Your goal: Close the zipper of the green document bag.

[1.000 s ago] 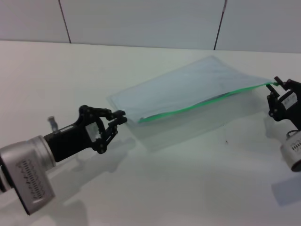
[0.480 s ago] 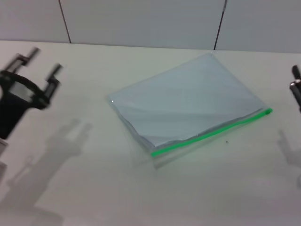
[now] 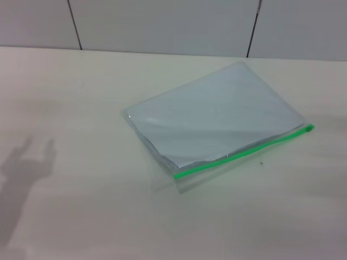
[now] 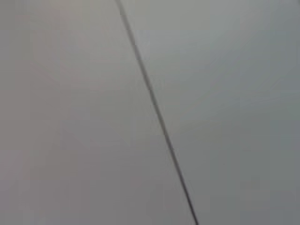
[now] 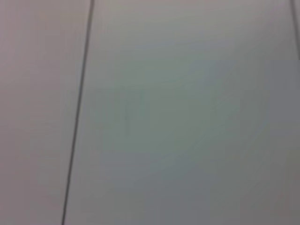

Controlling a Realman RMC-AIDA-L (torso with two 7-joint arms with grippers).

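The green document bag (image 3: pixel 214 122) lies flat on the white table, a translucent pale blue-grey pouch with white sheets showing through. Its zipper (image 3: pixel 241 152) is a bright green strip along the near long edge, running from lower left to upper right. A small green slider tab (image 3: pixel 309 128) sits at the strip's right end. Neither gripper appears in the head view; only a shadow of the left arm falls on the table at the left. Both wrist views show nothing but pale wall panels with a dark seam.
The white table (image 3: pixel 81 97) stretches around the bag on all sides. Behind it stands a wall of light panels (image 3: pixel 162 24) with dark seams. A tiny dark speck (image 3: pixel 261 162) lies just in front of the zipper.
Both grippers have let go of the bag and withdrawn out of the head view. The bag has dropped flat on the table, its green edge now lying nearer the front.
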